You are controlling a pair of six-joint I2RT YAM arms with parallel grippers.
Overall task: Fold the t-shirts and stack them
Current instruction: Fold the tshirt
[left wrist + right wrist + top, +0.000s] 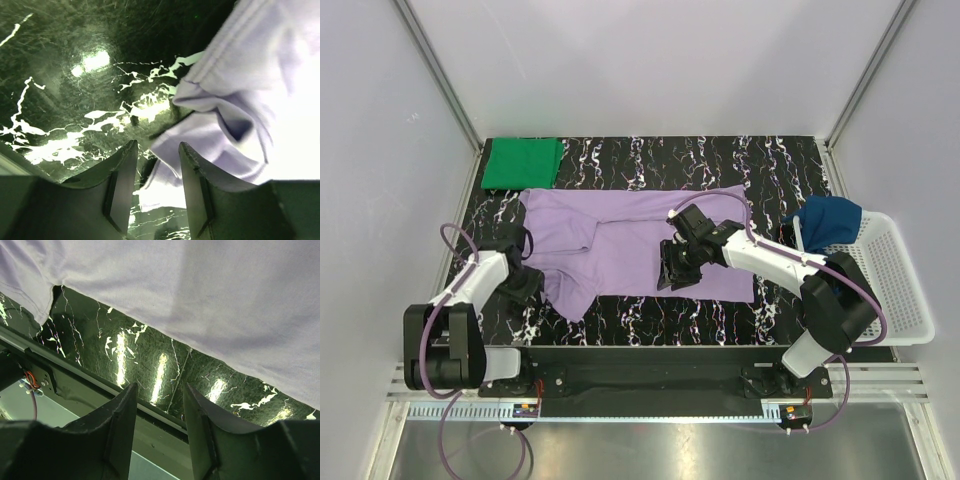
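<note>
Indoors, white walls [650, 60], marbled table [650, 325], lavender t-shirt [620, 240], left end effector [157, 145] spread, right end effector [160, 386] spread

- We see the lavender t-shirt [620, 240] opened out across the middle of the table [650, 160], long side running left to right. Its right half lies smooth and flat [200, 295]. Its left part is creased and bunched, with a stitched hem folded over on itself [235, 85] and one pointed flap reaching toward the near edge.
- We see the green t-shirt [523, 163] folded into a neat rectangle in the far left corner, just beside the lavender one.
- We see the dark blue t-shirt [828, 222] crumpled at the right side, draped over the rim of the white basket [910, 290].
</note>
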